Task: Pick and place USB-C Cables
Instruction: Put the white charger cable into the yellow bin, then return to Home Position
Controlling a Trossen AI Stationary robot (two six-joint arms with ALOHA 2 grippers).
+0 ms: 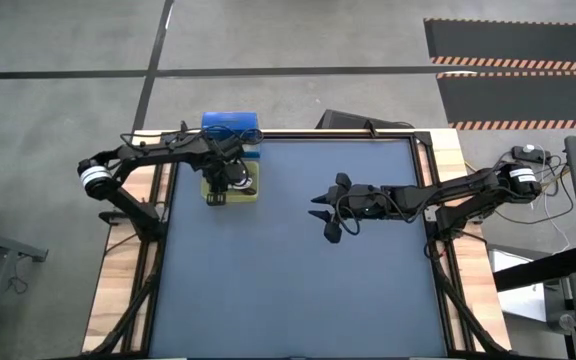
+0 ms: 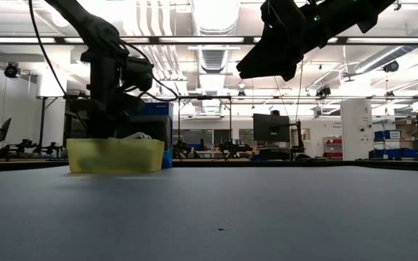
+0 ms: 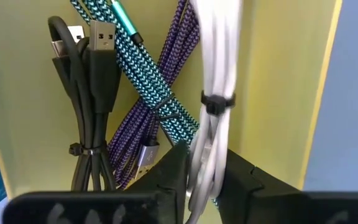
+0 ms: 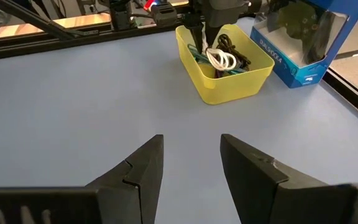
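A yellow bin [image 1: 254,196] [image 2: 115,156] [image 4: 232,87] stands on the blue mat near the table's far left. In the left wrist view a black cable [image 3: 91,93], a teal cable [image 3: 143,70] and a dark purple cable [image 3: 161,127] lie crossed on the bin's floor. My left gripper [image 1: 230,186] [image 3: 207,180] reaches down into the bin and is shut on the white cable [image 3: 215,74] [image 4: 222,60], which lies over the others. My right gripper [image 1: 326,215] [image 4: 191,162] hangs open above the middle of the mat, touching nothing. My left gripper pinches the white cable's bundled strands [image 3: 205,155] between its two fingers [image 3: 173,174], just past the black tie [image 3: 218,102] around the bundle. The fingers come from above, pointing down into the bin. The bundle's far looped end [image 4: 224,61] is still inside the bin.
A blue box [image 1: 230,125] [image 4: 303,43] stands right behind the bin at the far edge. The mat [image 1: 298,290] spreads toward the near edge and right. Wooden table borders and black frame rails run along both sides.
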